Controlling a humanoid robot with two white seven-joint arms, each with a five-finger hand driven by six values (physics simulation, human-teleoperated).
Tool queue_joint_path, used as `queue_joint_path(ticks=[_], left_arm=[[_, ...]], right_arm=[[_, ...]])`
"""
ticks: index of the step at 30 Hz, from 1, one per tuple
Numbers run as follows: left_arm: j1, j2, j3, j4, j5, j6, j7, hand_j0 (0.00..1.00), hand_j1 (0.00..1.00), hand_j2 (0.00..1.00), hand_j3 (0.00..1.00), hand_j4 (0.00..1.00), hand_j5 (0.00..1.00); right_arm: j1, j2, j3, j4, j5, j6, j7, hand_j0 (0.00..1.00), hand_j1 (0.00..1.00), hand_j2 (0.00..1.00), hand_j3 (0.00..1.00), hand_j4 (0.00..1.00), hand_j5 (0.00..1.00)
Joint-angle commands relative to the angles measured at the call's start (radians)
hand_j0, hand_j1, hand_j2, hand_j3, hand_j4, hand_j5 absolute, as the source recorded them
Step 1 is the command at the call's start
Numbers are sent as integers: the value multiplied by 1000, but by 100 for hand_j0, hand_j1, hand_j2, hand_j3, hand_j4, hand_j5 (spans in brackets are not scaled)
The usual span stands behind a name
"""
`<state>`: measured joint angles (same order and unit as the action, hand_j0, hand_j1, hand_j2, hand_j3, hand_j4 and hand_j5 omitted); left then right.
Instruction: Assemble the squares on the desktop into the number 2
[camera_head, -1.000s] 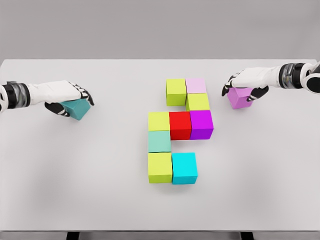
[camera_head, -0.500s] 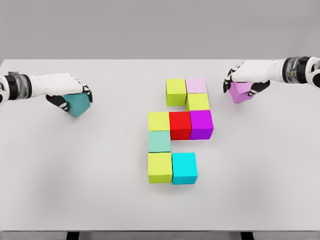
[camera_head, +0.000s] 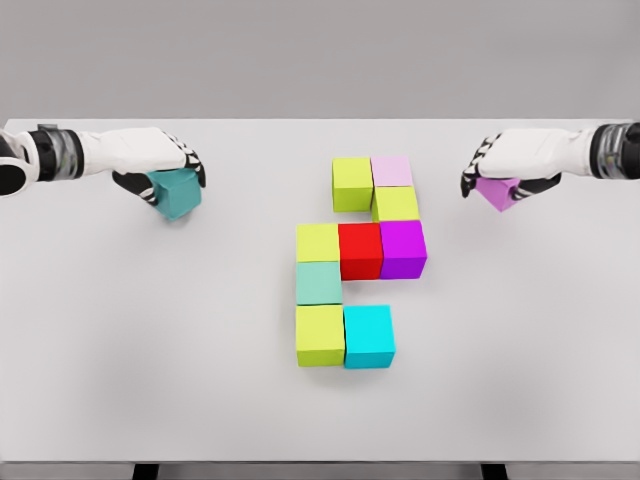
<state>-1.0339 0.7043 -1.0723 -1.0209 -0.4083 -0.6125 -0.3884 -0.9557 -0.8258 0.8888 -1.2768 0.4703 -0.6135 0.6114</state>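
Head view is showing both hands moving: left hand (camera_head: 150, 160) fingers gripping the teal cube (camera_head: 177, 192), right hand (camera_head: 520, 160) fingers pinching the tilted violet cube (camera_head: 497, 192), only the left now heading toward the unfinished block figure (camera_head: 350, 265).

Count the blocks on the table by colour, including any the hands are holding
Yellow-green: 4
Pale pink: 1
Red: 1
Purple: 1
Mint green: 1
Cyan: 1
Teal, in left hand: 1
Violet, in right hand: 1
Total: 11

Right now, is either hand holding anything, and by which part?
Left hand grips the teal cube from above, by its top and sides. Right hand grips the violet cube likewise.
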Motion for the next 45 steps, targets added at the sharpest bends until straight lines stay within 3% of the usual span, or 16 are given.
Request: queue_joint_path(ticks=[1, 7, 9, 15, 22, 23, 25, 30, 35, 39, 45], left_arm=[[0, -3, 2, 1, 5, 2, 0, 65, 65, 65, 65, 65, 65], [-26, -43, 3, 27, 5, 2, 0, 65, 65, 65, 65, 65, 65], [-37, -63, 3, 36, 5, 2, 0, 65, 65, 65, 65, 65, 65], [-58, -108, 5, 53, 5, 2, -1, 65, 65, 65, 65, 65, 65], [-75, -166, 6, 67, 5, 2, -1, 65, 65, 65, 65, 65, 65], [-77, -175, 8, 79, 5, 2, -1, 65, 65, 65, 65, 65, 65], [-83, -197, 9, 102, 5, 2, -1, 65, 65, 65, 65, 65, 65], [-84, -229, 9, 125, 5, 2, -1, 65, 65, 65, 65, 65, 65], [-84, -235, 9, 122, 3, 2, -1, 67, 67, 67, 67, 67, 67], [-81, -236, 6, 110, 3, 2, -1, 68, 68, 68, 68, 68, 68], [-83, -236, 3, 111, -26, 2, -1, 68, 68, 68, 68, 68, 68]], right_arm=[[2, -19, -2, -26, -4, 3, -1, 63, 63, 63, 63, 63, 63], [18, -35, -1, -30, -2, 3, -1, 63, 63, 63, 63, 63, 63], [35, -61, -1, -90, -2, 3, -1, 63, 63, 63, 63, 63, 63], [60, -102, -1, -173, -4, 3, -1, 63, 63, 63, 63, 63, 63], [78, -121, -1, -191, -6, 3, -1, 63, 63, 63, 63, 63, 63], [78, -121, -1, -191, -4, 3, -1, 66, 66, 66, 66, 66, 66], [80, -121, 1, -191, -2, 3, -1, 90, 90, 90, 90, 90, 90], [92, -119, 4, -190, 1, 3, -1, 96, 96, 96, 96, 96, 96], [92, -110, -1, -176, 5, 3, -1, 96, 96, 96, 96, 96, 96], [91, -61, -2, -41, 8, 3, -1, 96, 96, 96, 96, 96, 96], [89, -44, -7, 10, 2, 3, -1, 96, 96, 96, 96, 96, 96]])
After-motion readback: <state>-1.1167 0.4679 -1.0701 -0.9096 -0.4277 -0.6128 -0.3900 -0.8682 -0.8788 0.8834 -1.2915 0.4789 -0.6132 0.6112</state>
